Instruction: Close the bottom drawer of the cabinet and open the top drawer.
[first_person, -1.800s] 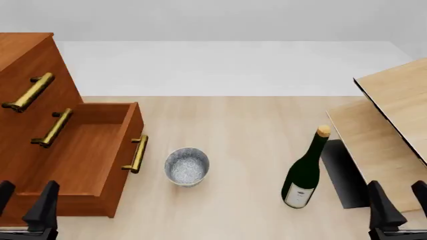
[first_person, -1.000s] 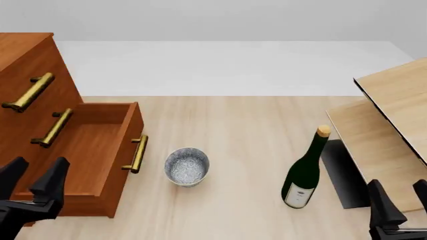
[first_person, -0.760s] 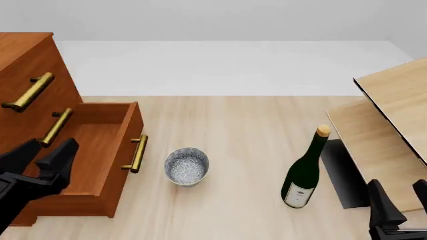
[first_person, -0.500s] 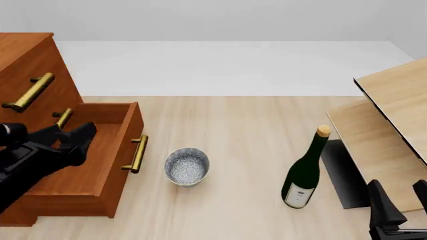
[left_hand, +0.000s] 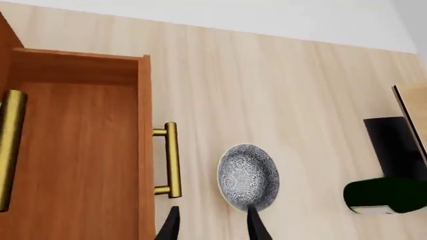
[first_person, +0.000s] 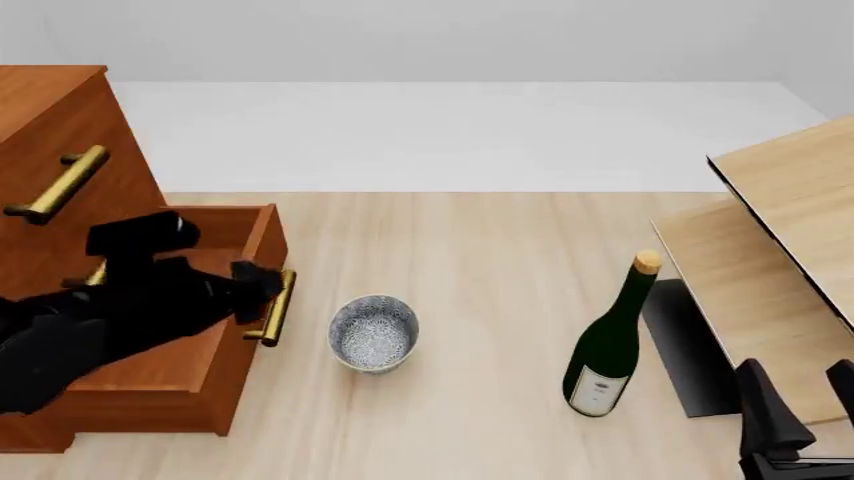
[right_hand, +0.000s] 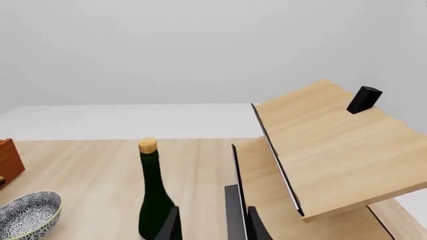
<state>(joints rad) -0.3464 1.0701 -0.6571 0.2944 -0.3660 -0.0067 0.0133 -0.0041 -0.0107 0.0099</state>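
Note:
The reddish-brown cabinet (first_person: 40, 85) stands at the left. Its top drawer (first_person: 83, 128) is shut, with its brass handle (first_person: 54, 185) in plain sight. The bottom drawer (first_person: 167, 372) is pulled far out, and its brass handle (first_person: 276, 307) faces the table's middle. My left gripper (first_person: 262, 287) hovers over that drawer's front edge, open and holding nothing. In the left wrist view the drawer handle (left_hand: 172, 160) lies just ahead of the left gripper (left_hand: 212, 227). My right gripper (first_person: 805, 410) rests open at the front right.
A blue-patterned bowl (first_person: 374, 332) sits on the table just right of the drawer handle. A dark green wine bottle (first_person: 611, 345) stands upright further right. Pale wood furniture (first_person: 787, 240) fills the right side. My left arm hides most of the middle drawer's handle.
My left arm has risen from the front left corner and swung forward and right, over the open bottom drawer toward its handle. The right arm and the drawers have not moved.

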